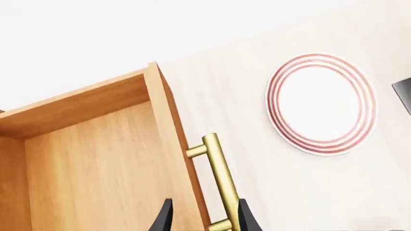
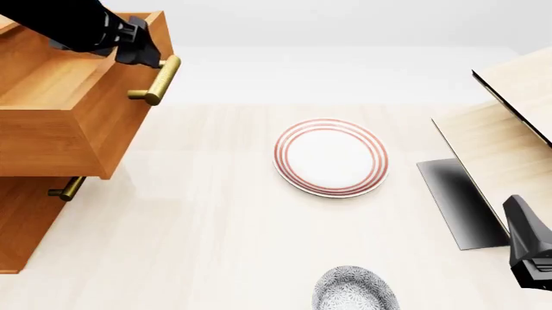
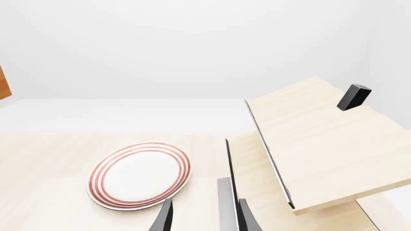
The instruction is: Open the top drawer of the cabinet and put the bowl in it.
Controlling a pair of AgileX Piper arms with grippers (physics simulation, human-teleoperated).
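Observation:
The orange-brown cabinet stands at the table's left. Its top drawer is pulled out, and its empty wooden inside shows in the left wrist view. My left gripper is at the drawer's brass bar handle. It is open, and the drawer front's top edge lies between its fingertips, with the handle close by the right one. The speckled grey-and-white bowl sits at the near edge, centre-right. My right gripper hovers open and empty at the near right, to the right of the bowl.
A white plate with red rings lies mid-table, beyond the bowl. A pale wooden structure with a dark panel fills the right side, close to my right gripper. A lower drawer's handle shows under the open drawer.

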